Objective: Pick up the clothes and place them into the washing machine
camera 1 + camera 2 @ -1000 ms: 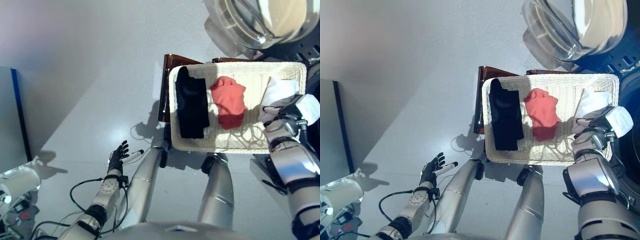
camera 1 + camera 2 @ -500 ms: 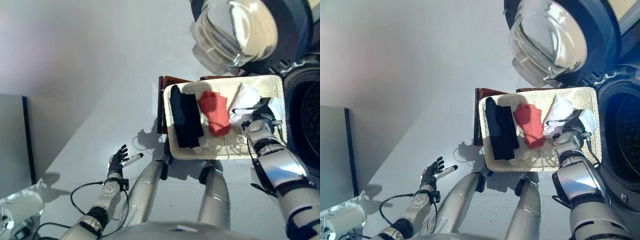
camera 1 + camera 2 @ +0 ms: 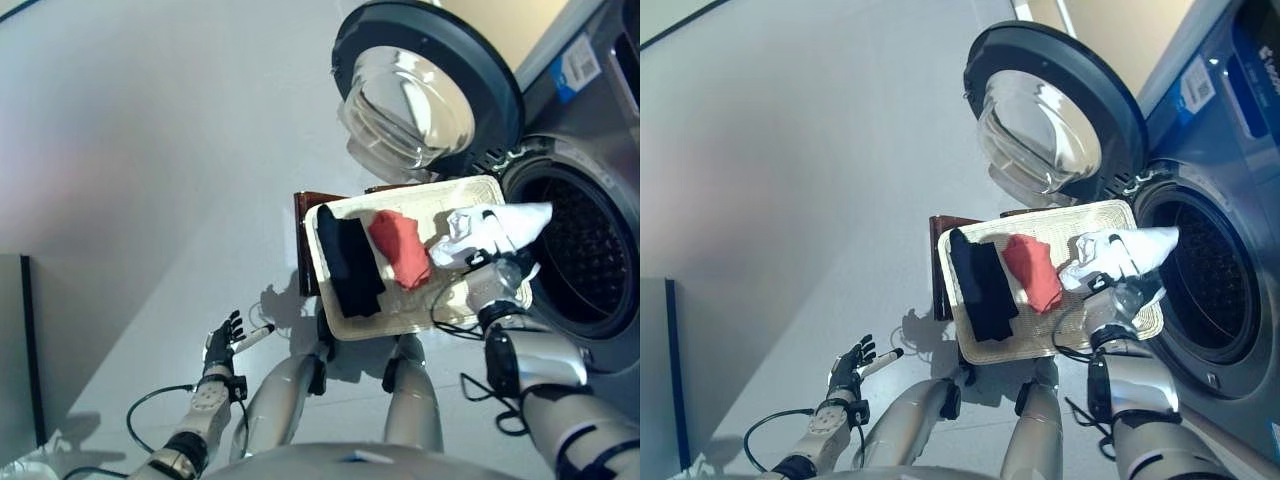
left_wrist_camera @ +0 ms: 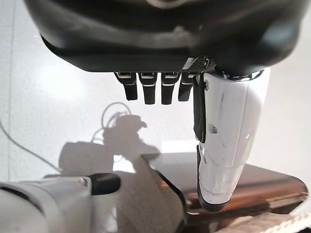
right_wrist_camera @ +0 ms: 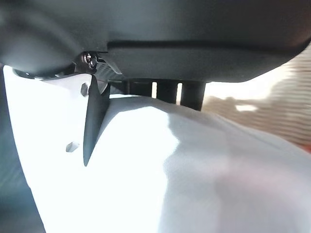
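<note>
A shallow wicker basket point(image 3: 410, 310) rests on a dark brown box point(image 3: 303, 240) in front of the washing machine's open drum point(image 3: 580, 250). A black garment point(image 3: 348, 262) and a red garment point(image 3: 400, 250) lie in it. My right hand point(image 3: 492, 272) is shut on a white garment point(image 3: 490, 228) and holds it raised over the basket's right end, next to the drum. In the right wrist view the fingers point(image 5: 165, 90) curl into the white cloth point(image 5: 194, 170). My left hand point(image 3: 222, 345) hangs open and empty over the floor at lower left, its fingers point(image 4: 153, 90) straight.
The machine's round glass door point(image 3: 420, 95) stands open above the basket's far side. The blue-grey machine front point(image 3: 1230, 110) is at the right. Grey floor lies to the left of the box. The brown box also shows in the left wrist view point(image 4: 262, 187).
The camera has swung up toward the machine. My right hand has lifted the white garment from the basket's right end toward the drum. The left hand has moved a little up and sideways.
</note>
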### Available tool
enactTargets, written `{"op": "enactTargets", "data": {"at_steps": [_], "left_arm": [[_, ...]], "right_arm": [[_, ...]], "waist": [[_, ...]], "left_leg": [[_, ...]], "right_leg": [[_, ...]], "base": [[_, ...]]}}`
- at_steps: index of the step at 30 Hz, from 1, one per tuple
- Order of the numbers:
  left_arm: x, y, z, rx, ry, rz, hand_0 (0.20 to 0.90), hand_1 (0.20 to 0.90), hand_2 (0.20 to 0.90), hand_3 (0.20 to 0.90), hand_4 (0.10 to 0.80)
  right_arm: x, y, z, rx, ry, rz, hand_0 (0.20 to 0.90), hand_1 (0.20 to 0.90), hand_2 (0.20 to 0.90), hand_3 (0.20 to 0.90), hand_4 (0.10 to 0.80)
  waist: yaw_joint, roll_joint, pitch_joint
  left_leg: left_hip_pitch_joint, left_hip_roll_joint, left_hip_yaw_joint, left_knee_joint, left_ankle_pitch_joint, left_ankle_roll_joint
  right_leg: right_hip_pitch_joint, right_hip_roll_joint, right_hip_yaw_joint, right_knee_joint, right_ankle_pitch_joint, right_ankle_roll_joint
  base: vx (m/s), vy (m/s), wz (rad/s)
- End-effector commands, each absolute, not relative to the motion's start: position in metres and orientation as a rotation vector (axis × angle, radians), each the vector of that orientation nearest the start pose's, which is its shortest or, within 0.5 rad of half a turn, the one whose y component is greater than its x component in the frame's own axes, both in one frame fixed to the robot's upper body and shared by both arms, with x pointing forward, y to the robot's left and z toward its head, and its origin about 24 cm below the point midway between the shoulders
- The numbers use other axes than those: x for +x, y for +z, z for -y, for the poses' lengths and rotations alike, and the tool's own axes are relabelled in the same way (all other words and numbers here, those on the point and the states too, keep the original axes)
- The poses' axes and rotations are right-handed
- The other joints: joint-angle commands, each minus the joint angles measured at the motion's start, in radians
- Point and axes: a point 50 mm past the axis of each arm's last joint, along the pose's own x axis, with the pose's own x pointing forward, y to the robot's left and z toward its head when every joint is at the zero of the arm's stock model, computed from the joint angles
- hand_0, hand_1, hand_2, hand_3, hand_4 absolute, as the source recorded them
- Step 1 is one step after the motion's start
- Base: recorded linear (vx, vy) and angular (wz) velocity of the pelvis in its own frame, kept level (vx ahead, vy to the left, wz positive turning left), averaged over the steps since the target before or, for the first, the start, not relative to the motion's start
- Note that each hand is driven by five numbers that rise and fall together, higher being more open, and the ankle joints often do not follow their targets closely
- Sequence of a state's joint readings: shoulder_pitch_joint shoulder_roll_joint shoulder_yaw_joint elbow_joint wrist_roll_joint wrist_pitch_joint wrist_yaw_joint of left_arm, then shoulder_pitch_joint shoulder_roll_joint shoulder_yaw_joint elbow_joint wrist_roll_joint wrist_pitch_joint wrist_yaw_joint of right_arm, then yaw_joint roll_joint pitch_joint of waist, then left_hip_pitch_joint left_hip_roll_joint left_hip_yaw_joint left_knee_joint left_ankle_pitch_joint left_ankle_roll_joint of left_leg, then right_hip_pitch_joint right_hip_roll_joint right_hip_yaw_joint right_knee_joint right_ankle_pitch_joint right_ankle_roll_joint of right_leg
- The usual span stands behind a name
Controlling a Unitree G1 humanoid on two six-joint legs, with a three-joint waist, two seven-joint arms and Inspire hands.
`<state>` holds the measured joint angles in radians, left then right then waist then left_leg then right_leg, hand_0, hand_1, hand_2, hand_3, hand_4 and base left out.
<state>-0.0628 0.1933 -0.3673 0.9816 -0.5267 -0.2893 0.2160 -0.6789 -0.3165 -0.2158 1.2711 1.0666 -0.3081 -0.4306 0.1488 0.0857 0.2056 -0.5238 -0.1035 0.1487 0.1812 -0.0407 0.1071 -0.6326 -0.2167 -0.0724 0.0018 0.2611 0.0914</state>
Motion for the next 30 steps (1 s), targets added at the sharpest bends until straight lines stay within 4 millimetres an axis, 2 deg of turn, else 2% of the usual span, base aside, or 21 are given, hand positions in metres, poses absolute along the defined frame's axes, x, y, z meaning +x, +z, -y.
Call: {"op": "enactTargets", "data": {"at_steps": [1, 4, 7, 9, 11, 12, 13, 19, 21, 24, 25, 26, 27, 28, 30], "left_arm": [[0.162, -0.129, -0.183, -0.087, 0.274, -0.712, 0.900, 0.900, 0.900, 0.900, 0.800], [0.160, -0.131, -0.177, -0.108, 0.264, -0.712, 0.900, 0.900, 0.900, 0.900, 0.800], [0.160, -0.131, -0.175, -0.114, 0.260, -0.711, 0.900, 0.900, 0.900, 0.900, 0.800], [0.159, -0.132, -0.173, -0.113, 0.257, -0.714, 0.900, 0.900, 0.900, 0.900, 0.800], [0.154, -0.135, -0.174, -0.095, 0.261, -0.735, 0.900, 0.900, 0.900, 0.900, 0.800], [0.153, -0.135, -0.174, -0.089, 0.257, -0.737, 0.900, 0.900, 0.900, 0.900, 0.800], [0.153, -0.135, -0.173, -0.090, 0.256, -0.736, 0.900, 0.900, 0.900, 0.900, 0.800], [0.148, -0.137, -0.174, -0.070, 0.250, -0.751, 0.900, 0.900, 0.900, 0.900, 0.800], [0.148, -0.136, -0.176, -0.067, 0.249, -0.742, 0.900, 0.900, 0.900, 0.900, 0.800], [0.149, -0.134, -0.180, -0.058, 0.249, -0.724, 0.900, 0.900, 0.900, 0.900, 0.800], [0.149, -0.133, -0.183, -0.055, 0.253, -0.713, 0.900, 0.900, 0.900, 0.900, 0.800], [0.149, -0.132, -0.186, -0.050, 0.257, -0.707, 0.900, 0.900, 0.900, 0.900, 0.800], [0.148, -0.132, -0.190, -0.043, 0.268, -0.705, 0.900, 0.900, 0.900, 0.900, 0.800], [0.147, -0.132, -0.190, -0.039, 0.266, -0.707, 0.900, 0.900, 0.900, 0.900, 0.800], [0.147, -0.132, -0.189, -0.043, 0.264, -0.706, 0.900, 0.900, 0.900, 0.900, 0.800]], "right_arm": [[0.324, 0.035, 0.298, 1.013, -1.019, 0.074, 0.200, 0.200, 0.200, 0.200, 0.300], [0.323, 0.042, 0.300, 1.119, -1.052, 0.181, 0.200, 0.200, 0.200, 0.200, 0.300], [0.322, 0.059, 0.313, 1.160, -1.145, 0.278, 0.200, 0.200, 0.200, 0.200, 0.300], [0.325, 0.076, 0.321, 1.150, -1.171, 0.327, 0.200, 0.200, 0.200, 0.200, 0.300], [0.331, 0.108, 0.331, 1.116, -1.154, 0.413, 0.200, 0.200, 0.200, 0.200, 0.300], [0.332, 0.117, 0.334, 1.114, -1.154, 0.439, 0.200, 0.200, 0.200, 0.200, 0.300], [0.332, 0.118, 0.335, 1.113, -1.155, 0.440, 0.200, 0.200, 0.200, 0.200, 0.300], [0.332, 0.168, 0.357, 1.059, -1.162, 0.574, 0.200, 0.200, 0.200, 0.200, 0.300], [0.329, 0.189, 0.365, 1.021, -1.156, 0.632, 0.200, 0.200, 0.200, 0.200, 0.300], [0.320, 0.234, 0.381, 0.912, -1.121, 0.757, 0.200, 0.200, 0.200, 0.200, 0.300], [0.317, 0.254, 0.382, 0.881, -1.088, 0.822, 0.200, 0.200, 0.200, 0.200, 0.300], [0.312, 0.283, 0.381, 0.853, -1.034, 0.919, 0.200, 0.200, 0.200, 0.200, 0.300], [0.306, 0.302, 0.382, 0.824, -1.012, 0.980, 0.263, 0.263, 0.263, 0.263, 0.345], [0.305, 0.311, 0.381, 0.807, -1.002, 0.996, 0.900, 0.900, 0.900, 0.900, 0.800], [0.306, 0.316, 0.380, 0.793, -0.988, 0.999, 0.900, 0.900, 0.900, 0.900, 0.800]], "waist": [[0.015, 0.104, -0.019], [0.013, 0.127, -0.020], [0.014, 0.145, -0.023], [0.013, 0.157, -0.023], [0.013, 0.165, -0.024], [0.013, 0.169, -0.026], [0.014, 0.170, -0.026], [0.026, 0.194, -0.038], [0.030, 0.200, -0.045], [0.039, 0.212, -0.056], [0.040, 0.210, -0.059], [0.040, 0.210, -0.062], [0.040, 0.209, -0.065], [0.041, 0.209, -0.066], [0.040, 0.209, -0.067]], "left_leg": [[-0.031, 0.041, -0.090, -0.060, 0.064, -0.134], [-0.038, 0.039, -0.084, -0.056, 0.062, -0.131], [-0.049, 0.040, -0.081, -0.057, 0.064, -0.131], [-0.059, 0.041, -0.081, -0.057, 0.067, -0.133], [-0.070, 0.043, -0.081, -0.062, 0.072, -0.135], [-0.073, 0.043, -0.082, -0.066, 0.074, -0.136], [-0.073, 0.043, -0.081, -0.067, 0.075, -0.136], [-0.072, 0.048, -0.072, -0.089, 0.085, -0.139], [-0.071, 0.048, -0.069, -0.090, 0.085, -0.140], [-0.071, 0.047, -0.067, -0.091, 0.085, -0.141], [-0.071, 0.047, -0.067, -0.090, 0.085, -0.142], [-0.071, 0.046, -0.066, -0.092, 0.086, -0.143], [-0.069, 0.044, -0.065, -0.096, 0.087, -0.145], [-0.067, 0.043, -0.065, -0.100, 0.089, -0.146], [-0.066, 0.043, -0.064, -0.103, 0.091, -0.146]], "right_leg": [[0.085, 0.019, -0.013, 0.103, -0.143, 0.019], [0.074, 0.020, -0.003, 0.107, -0.147, 0.018], [0.054, 0.023, 0.001, 0.111, -0.148, 0.016], [0.036, 0.027, 0.005, 0.119, -0.151, 0.013], [0.019, 0.030, 0.009, 0.122, -0.146, 0.013], [0.013, 0.031, 0.010, 0.121, -0.145, 0.013], [0.011, 0.031, 0.011, 0.121, -0.145, 0.013], [-0.011, 0.039, 0.029, 0.124, -0.146, 0.012], [-0.013, 0.039, 0.035, 0.126, -0.147, 0.012], [-0.023, 0.038, 0.039, 0.133, -0.151, 0.013], [-0.024, 0.037, 0.041, 0.134, -0.149, 0.013], [-0.026, 0.037, 0.042, 0.135, -0.149, 0.013], [-0.029, 0.037, 0.042, 0.136, -0.149, 0.014], [-0.030, 0.037, 0.044, 0.138, -0.148, 0.014], [-0.031, 0.038, 0.045, 0.138, -0.147, 0.014]], "base": [[-0.017, 0.029, -0.18], [-0.030, 0.027, -0.10], [-0.031, 0.001, -0.14], [-0.046, -0.008, -0.14], [-0.043, -0.017, -0.05], [-0.023, 0.001, -0.08], [-0.008, 0.021, -0.21], [0.002, 0.010, -0.11], [0.013, 0.014, -0.08], [0.006, 0.004, -0.12], [-0.001, 0.001, -0.05], [0.000, 0.000, 0.00], [0.000, 0.000, 0.00], [0.000, 0.000, 0.00], [0.000, 0.000, 0.00]]}}
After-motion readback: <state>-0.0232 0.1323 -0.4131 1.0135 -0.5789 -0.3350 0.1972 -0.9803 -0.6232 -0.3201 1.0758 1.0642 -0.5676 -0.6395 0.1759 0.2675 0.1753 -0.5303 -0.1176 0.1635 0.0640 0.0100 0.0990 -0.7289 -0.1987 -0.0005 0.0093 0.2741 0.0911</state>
